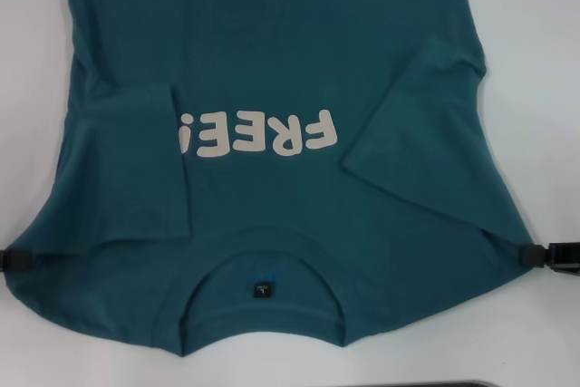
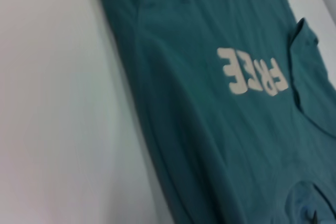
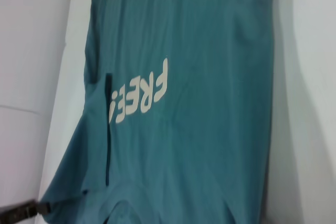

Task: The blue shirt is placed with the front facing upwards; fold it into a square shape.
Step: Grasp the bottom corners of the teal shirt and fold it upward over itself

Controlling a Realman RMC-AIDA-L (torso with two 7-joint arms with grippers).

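Blue shirt (image 1: 272, 61) flat on white table (image 1: 535, 61), front up, sleeves folded in, stretched between grippers. Left gripper (image 1: 16, 260) and right gripper (image 1: 544, 256) each pinch shoulder corner. You handle light, limp cloth: keep tension, lift evenly.

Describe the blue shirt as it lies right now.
The blue shirt is teal, soft-looking knit, front up on the white table, collar nearest the robot, with pale FREE lettering and a dark neck label. Both sleeves are folded inward. The left tool and right tool meet its shoulder corners.
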